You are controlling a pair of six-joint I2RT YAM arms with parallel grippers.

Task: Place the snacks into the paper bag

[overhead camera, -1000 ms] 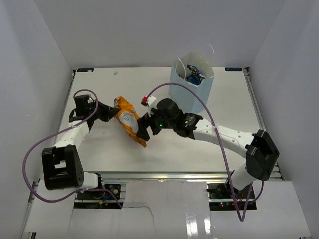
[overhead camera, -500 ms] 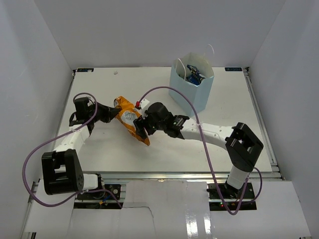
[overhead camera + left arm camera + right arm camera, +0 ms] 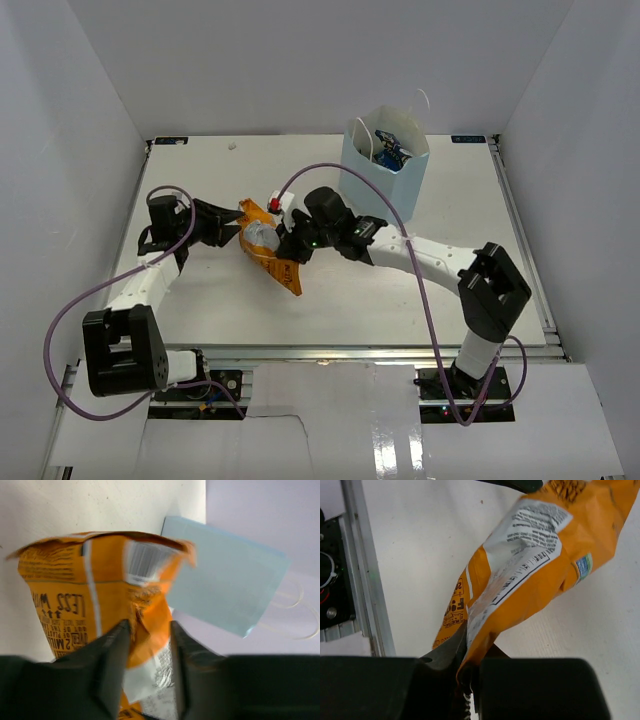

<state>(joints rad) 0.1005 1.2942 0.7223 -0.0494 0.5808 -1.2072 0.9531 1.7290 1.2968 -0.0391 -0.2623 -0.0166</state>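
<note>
Top view: orange chip bag [image 3: 275,268] is held up above the table [image 3: 200,300] between the two arms, long axis running diagonal from far-left to near-right. We see the left gripper [image 3: 228,228] at its far-left end and the right gripper [image 3: 290,250] at its right side, toward the near end. Light blue paper bag [image 3: 375,195] stands upright, far and to the right of both grippers, well apart from the chip bag, with a blue-and-white packet [image 3: 393,153] showing inside. Right arm is clearly the nearer one to the paper bag, so we judge the carry falls to it: lift, swing far-right, drop the chip bag end-first through the mouth. Left wrist view: left gripper [image 3: 149,630] jaws stand parted with the crumpled end of the chip bag [image 3: 100,580] between them; it looks loose, not pinched flat, so we call it open. Paper bag [image 3: 225,590] sits beyond the chip bag. Right wrist view: right gripper [image 3: 470,655] is closed on a thin edge of the chip bag [image 3: 535,565], with the foil nipped between the fingers and the rest of the bag stretching away above the table. The grip is on an edge only, so we expect the bag to hang and swing when it is carried.
</note>
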